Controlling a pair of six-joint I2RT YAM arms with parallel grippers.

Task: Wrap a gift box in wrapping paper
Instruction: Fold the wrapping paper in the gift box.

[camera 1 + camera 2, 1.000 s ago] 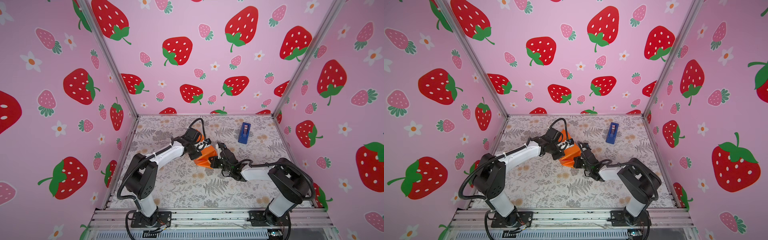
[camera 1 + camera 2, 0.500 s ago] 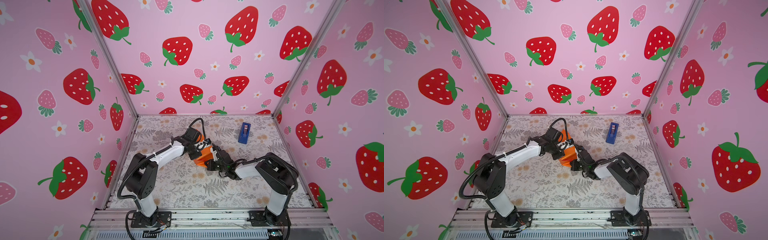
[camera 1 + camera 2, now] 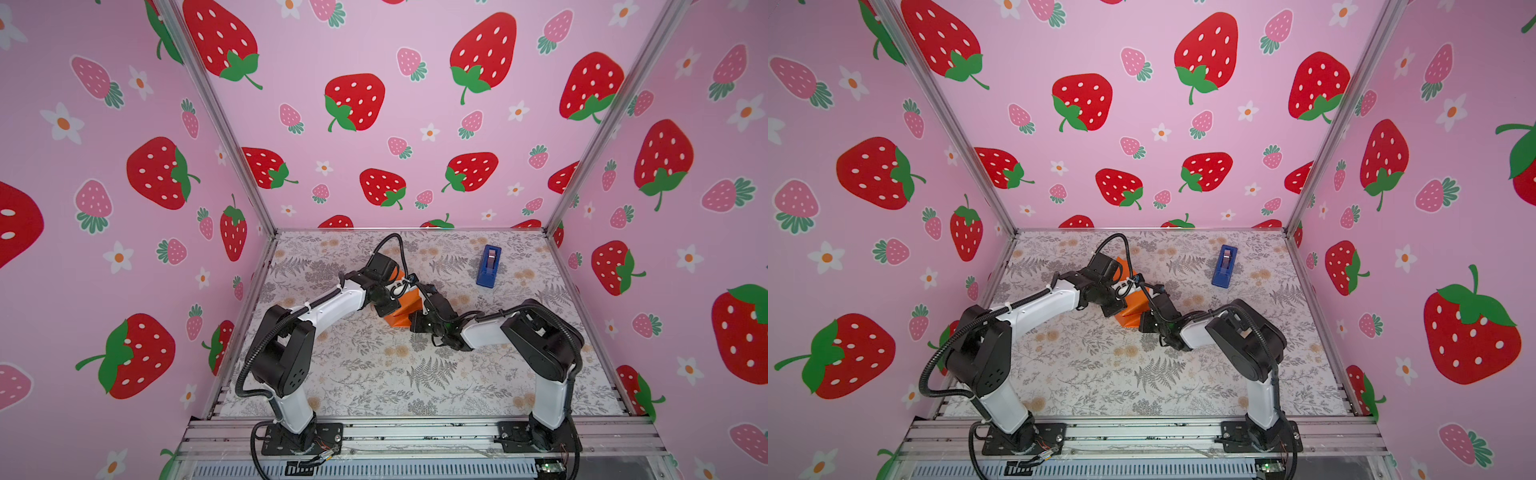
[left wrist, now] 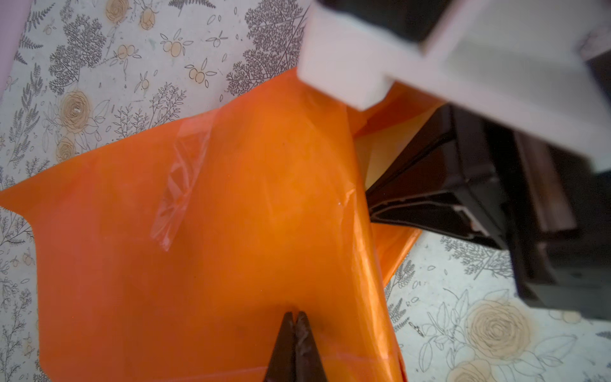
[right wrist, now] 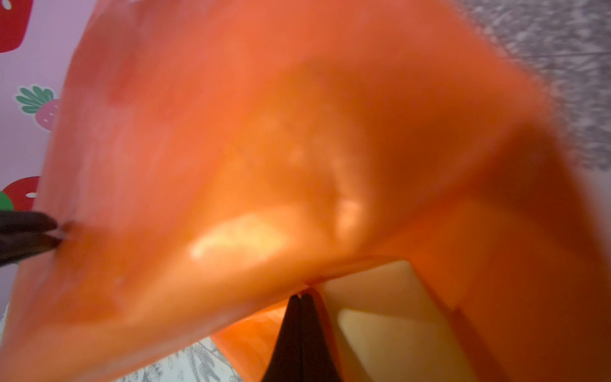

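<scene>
The table (image 3: 415, 374) is covered by a pale sheet printed with grey ferns and tan roses, and much of it is bare in both top views. Near the middle lies the wrapping paper (image 3: 405, 309), folded into a compact orange bundle with its glossy face outward. In the left wrist view, an orange flap of it (image 4: 198, 231) is held up off the table in the left gripper's fingers. A blue tape dispenser (image 3: 489, 266) sits well apart from the bundle, toward the far right corner, with its long side running toward the back wall.
</scene>
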